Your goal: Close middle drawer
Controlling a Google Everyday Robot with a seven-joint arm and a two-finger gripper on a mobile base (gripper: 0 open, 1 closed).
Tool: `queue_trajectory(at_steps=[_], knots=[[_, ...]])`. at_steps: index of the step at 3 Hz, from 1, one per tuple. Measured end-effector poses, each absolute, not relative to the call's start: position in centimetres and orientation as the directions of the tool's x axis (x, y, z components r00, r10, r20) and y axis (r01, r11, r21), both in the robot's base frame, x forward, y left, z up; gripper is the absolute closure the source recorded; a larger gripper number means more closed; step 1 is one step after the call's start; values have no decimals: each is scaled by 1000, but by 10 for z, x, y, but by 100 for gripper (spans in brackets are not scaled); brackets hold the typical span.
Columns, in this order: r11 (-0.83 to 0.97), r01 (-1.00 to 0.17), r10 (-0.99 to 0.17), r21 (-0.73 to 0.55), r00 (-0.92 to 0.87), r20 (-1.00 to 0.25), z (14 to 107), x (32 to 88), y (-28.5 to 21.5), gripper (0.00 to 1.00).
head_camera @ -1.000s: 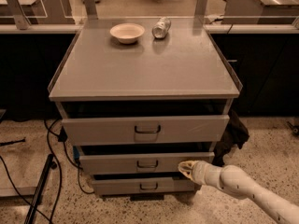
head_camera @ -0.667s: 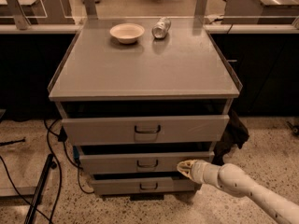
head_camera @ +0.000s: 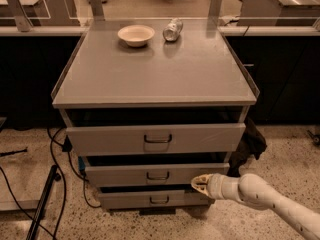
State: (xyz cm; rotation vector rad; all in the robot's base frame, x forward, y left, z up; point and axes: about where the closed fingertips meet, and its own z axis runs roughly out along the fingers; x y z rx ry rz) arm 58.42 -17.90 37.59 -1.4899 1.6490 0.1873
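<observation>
The claw hangs low before the cabinet, spread or pressed together I cannot tell, at the right end of the middle drawer. That drawer's front runs off to the claw's left and stands partly pulled out. To close it well, I judge the push should go straight in, flat on the front and nearer the dark handle to the left, so the drawer does not skew or catch the bottom drawer below.

Tool before middle drawer, right of handle; bowl left of can on cabinet top.
</observation>
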Motion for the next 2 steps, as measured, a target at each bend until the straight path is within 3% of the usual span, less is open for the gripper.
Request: queue_trajectory(at_steps=[1,2], knots=[[222,-940,-700,-258,30,-713,388,532,-185,100],[168,-964,-681,-205,36,-731,389,512,-176,82]])
